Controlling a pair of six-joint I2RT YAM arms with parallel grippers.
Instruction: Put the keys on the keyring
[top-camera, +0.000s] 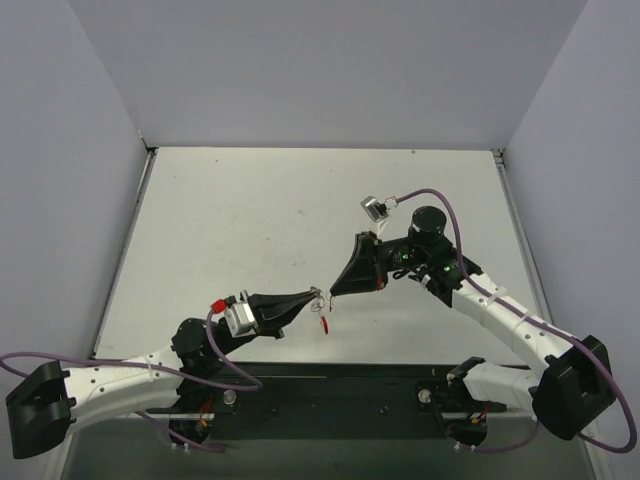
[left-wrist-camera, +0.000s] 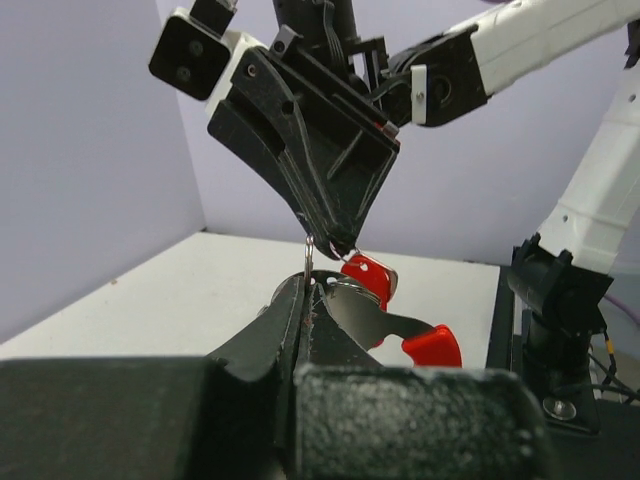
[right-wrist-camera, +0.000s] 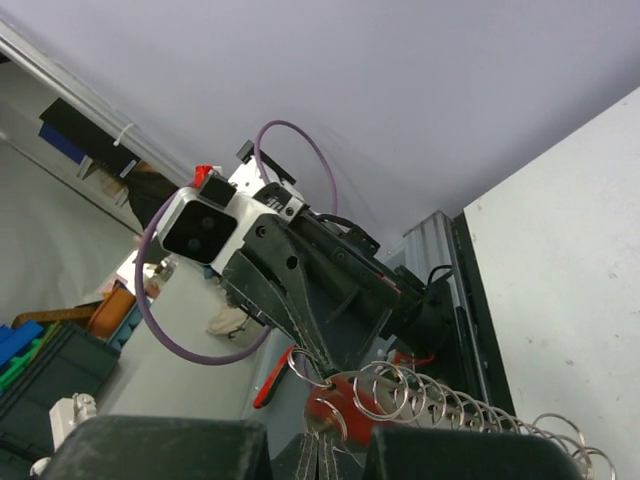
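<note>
Left gripper (left-wrist-camera: 305, 288): black fingers pressed fully together, with a thin silver wire keyring (left-wrist-camera: 309, 256) standing upright out of their tips.
Keyring: pinched at the left gripper's tips and lifted clear of the table; its top touches the right gripper.
Key (left-wrist-camera: 432, 345): small, with a red plastic head and a flat silver blade. It hangs just right of the left gripper's tips, and the blade runs back toward the keyring.
Second red head (left-wrist-camera: 370, 278): just behind that blade, close to the left gripper's tips.
Right gripper (left-wrist-camera: 343, 246): black, jaws closed, roughly level, with its tips at the keyring's top and facing the left gripper. It clamps the wire.
White table (top-camera: 250, 220): below the left gripper.
</note>
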